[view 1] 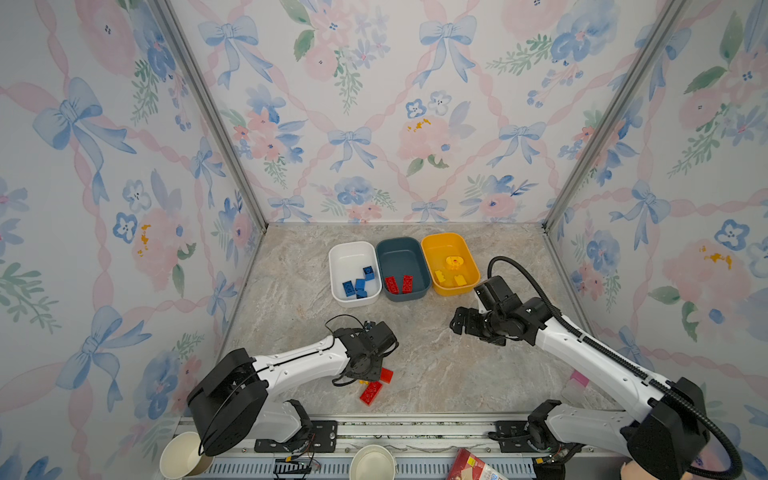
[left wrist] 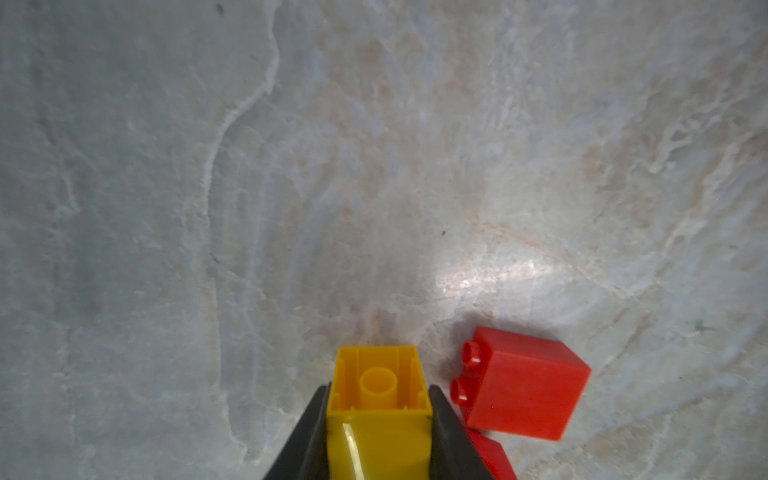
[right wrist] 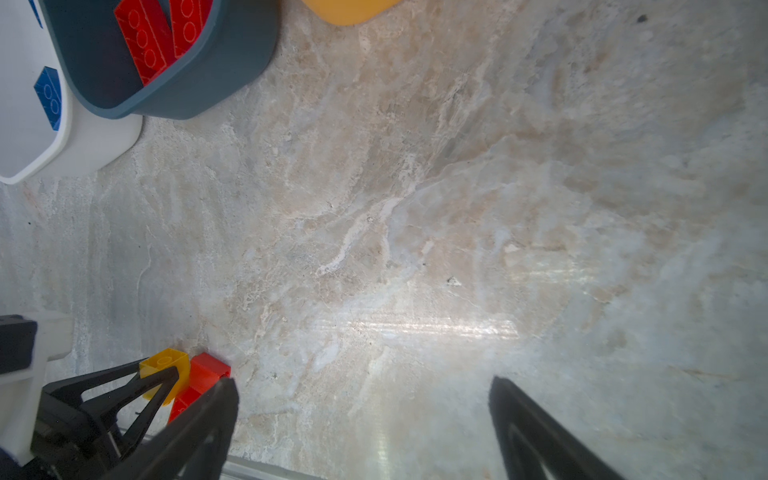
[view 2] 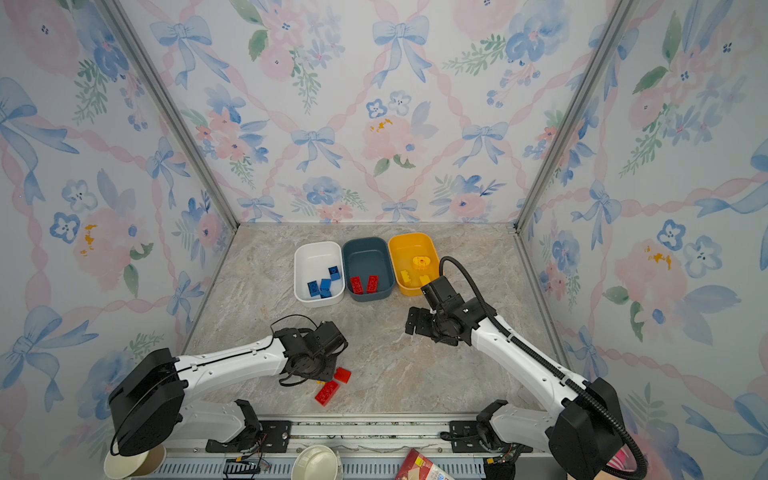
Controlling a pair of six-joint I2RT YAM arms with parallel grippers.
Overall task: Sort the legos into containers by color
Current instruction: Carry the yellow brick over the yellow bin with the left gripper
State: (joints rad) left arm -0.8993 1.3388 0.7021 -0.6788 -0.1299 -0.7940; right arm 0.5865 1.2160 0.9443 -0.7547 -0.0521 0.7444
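The left pincer point(left wrist: 379, 392) is low over the near part of the table point(view 1: 436, 365). Its two black fingers point(left wrist: 311, 436) press against opposite sides of a yellow brick point(left wrist: 376, 446) (the hollow underside faces the wrist camera). Just beside it a square red brick point(left wrist: 523, 382) lies on its side, with a long red brick point(view 1: 371, 392) close by. The right pincer point(right wrist: 363, 386) hangs wide open over bare table and holds nothing. At the back three tubs stand side by side: the white tub point(view 1: 349, 253) holds blue bricks point(view 1: 358, 284), the teal tub point(view 1: 401, 253) two red bricks point(view 1: 399, 284), and the yellow tub point(view 1: 444, 245) yellow pieces point(view 1: 451, 272).
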